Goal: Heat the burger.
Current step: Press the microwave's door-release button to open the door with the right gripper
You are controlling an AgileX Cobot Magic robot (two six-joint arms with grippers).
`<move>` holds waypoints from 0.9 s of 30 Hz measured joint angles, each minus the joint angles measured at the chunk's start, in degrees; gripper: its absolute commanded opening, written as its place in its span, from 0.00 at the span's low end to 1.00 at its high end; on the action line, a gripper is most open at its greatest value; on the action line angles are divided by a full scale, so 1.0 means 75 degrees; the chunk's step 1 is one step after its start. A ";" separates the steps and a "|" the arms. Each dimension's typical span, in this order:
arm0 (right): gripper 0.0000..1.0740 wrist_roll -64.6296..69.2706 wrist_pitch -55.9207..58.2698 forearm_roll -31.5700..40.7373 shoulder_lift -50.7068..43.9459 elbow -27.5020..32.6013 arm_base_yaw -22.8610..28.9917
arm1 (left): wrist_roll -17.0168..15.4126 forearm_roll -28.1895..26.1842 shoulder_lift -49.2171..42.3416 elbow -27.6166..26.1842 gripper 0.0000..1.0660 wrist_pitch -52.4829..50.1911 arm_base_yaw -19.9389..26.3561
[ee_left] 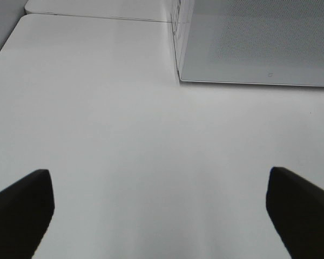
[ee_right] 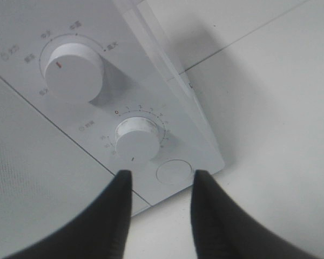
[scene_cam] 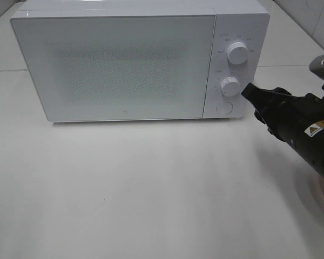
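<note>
- While the black left gripper [ee_left: 159, 210] hangs wide open over the white table [ee_left: 97, 108], it holds nothing.
- Black right gripper [ee_right: 161, 181], fingers parted and empty, faces the lower round dial [ee_right: 136, 144] of the white box-shaped microwave [scene_cam: 243, 19].
- Its speckled door [scene_cam: 119, 65] is shut; the burger is unseen, presumably inside, so only setting the time seems left.

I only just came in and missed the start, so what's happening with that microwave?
The right gripper is up at the microwave, jaws open, pointed at the lower knob and not gripping it yet. The door is shut, and no burger is in sight; I cannot tell if it is inside. The left gripper hangs open over the table near the microwave's front, holding nothing.
</note>
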 measured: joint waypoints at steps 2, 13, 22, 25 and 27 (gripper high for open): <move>0.00 0.1658 0.0000 0.0000 0.0000 0.0000 0.0000 | 0.0000 0.0000 0.0000 0.0000 0.94 0.0000 0.0000; 0.00 0.6348 0.0290 -0.0359 0.0000 0.0000 0.0000 | 0.0000 0.0000 0.0000 0.0000 0.94 0.0000 0.0000; 0.00 0.7082 0.0405 -0.0588 0.0283 0.0000 0.0000 | 0.0000 0.0000 0.0000 0.0000 0.94 0.0000 0.0000; 0.00 0.7326 0.0428 -0.0611 0.0497 0.0000 0.0000 | 0.0000 0.0000 0.0000 0.0000 0.94 0.0000 0.0000; 0.00 0.7471 0.0435 -0.0611 0.0642 0.0000 0.0000 | 0.0000 0.0000 0.0000 0.0000 0.94 0.0000 0.0000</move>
